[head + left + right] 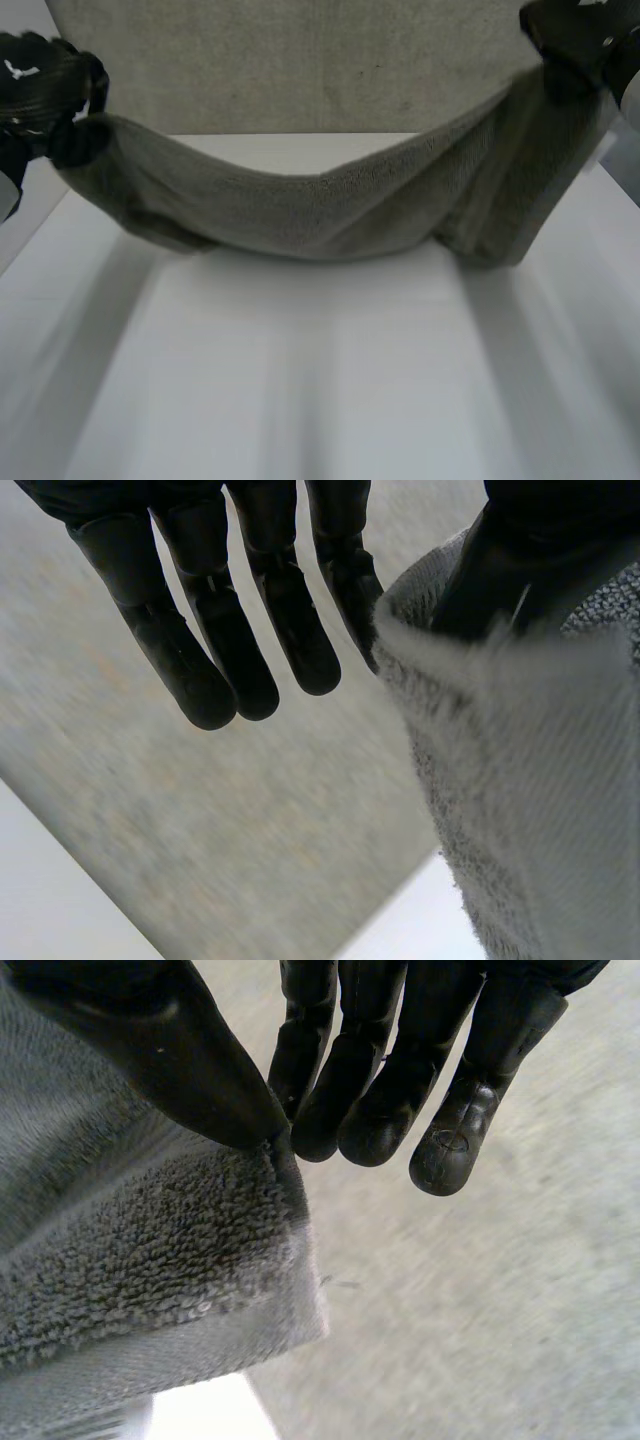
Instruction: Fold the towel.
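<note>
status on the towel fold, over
Left hand pinching one towel end, right hand pinching the other. Towel hangs between, sagging over the table. Nothing in the way.

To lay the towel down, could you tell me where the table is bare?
The table is bare on the robot's side of the sagging towel. Crowded along the towel, where the left robot hand and right robot hand pinch its ends.

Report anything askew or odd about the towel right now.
The towel hangs unevenly. It sags in the middle between the left hand and the right hand, each pinching one end, and a doubled fold bunches below the right hand.
</note>
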Controlling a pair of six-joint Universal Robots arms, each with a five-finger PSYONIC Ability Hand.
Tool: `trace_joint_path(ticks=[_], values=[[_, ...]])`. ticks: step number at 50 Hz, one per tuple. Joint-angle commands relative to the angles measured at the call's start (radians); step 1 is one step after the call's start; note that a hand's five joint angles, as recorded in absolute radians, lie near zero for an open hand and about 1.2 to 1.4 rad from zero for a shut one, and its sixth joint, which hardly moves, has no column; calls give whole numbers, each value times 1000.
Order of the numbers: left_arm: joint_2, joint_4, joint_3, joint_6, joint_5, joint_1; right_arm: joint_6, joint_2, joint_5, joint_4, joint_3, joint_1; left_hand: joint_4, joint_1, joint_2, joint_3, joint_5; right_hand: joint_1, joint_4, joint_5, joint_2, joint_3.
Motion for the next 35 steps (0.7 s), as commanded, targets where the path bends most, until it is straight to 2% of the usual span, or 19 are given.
trace_joint_path(ticks=[1,3,6,10,12,13,15,16,17,18,21,22,24,26,28,31,32,34,35], values=[[-217,-64,93,25,4,0,-172,209,55,174,-111,16,43,40,40,20,31,70,61,53,56,53],[-340,-77,155,69,-2,-1,-213,299,116,168,-149,48,43,40,40,20,31,70,61,53,56,53],[-463,-87,235,127,-29,-14,-228,402,149,148,-213,80,43,40,40,20,31,70,61,53,56,53],[-560,-98,353,189,-72,-57,-228,488,154,106,-304,92,43,40,40,20,31,70,61,53,56,53],[-615,-98,498,192,-100,-90,-207,536,161,24,-435,101,43,40,40,20,31,70,61,53,56,53],[-616,-98,499,192,-100,-90,-207,536,161,23,-436,101,43,40,40,20,31,70,61,53,56,53],[-626,-90,652,145,-100,-118,-146,531,172,-138,-560,124,43,40,40,20,31,70,61,53,56,53],[-626,-90,652,144,-100,-118,-146,531,172,-139,-560,124,43,40,40,20,31,70,61,53,56,53],[-622,-83,727,109,-99,-129,-71,512,186,-244,-588,129,43,40,40,20,31,70,61,53,56,53],[-606,-61,793,69,-99,-142,16,469,202,-351,-585,128,43,40,40,20,31,70,61,53,56,53],[-576,-17,850,20,-102,-152,94,399,209,-437,-573,120,43,40,40,20,31,70,61,53,56,53],[-547,33,884,-26,-106,-150,153,320,207,-496,-571,121,43,40,40,20,31,70,61,53,56,53],[-514,88,889,-71,-106,-149,174,274,189,-500,-577,115,43,40,40,20,31,70,61,53,56,53],[-475,179,890,-142,-109,-138,149,289,132,-411,-618,83,43,40,40,20,31,70,61,53,56,53],[-465,201,886,-161,-102,-130,134,310,105,-333,-661,77,43,40,40,20,31,70,61,53,56,53],[-458,178,835,-161,-93,-92,117,352,37,-160,-723,78,43,40,40,20,31,70,61,53,56,53],[-458,178,835,-161,-92,-92,117,352,37,-159,-723,78,43,40,40,20,31,70,61,53,56,53],[-444,155,734,-161,-47,-61,91,395,-33,-4,-751,71,43,40,40,20,31,70,61,53,56,53],[-444,155,734,-161,-46,-61,91,395,-34,-3,-751,71,43,40,40,20,31,70,61,53,56,53]])
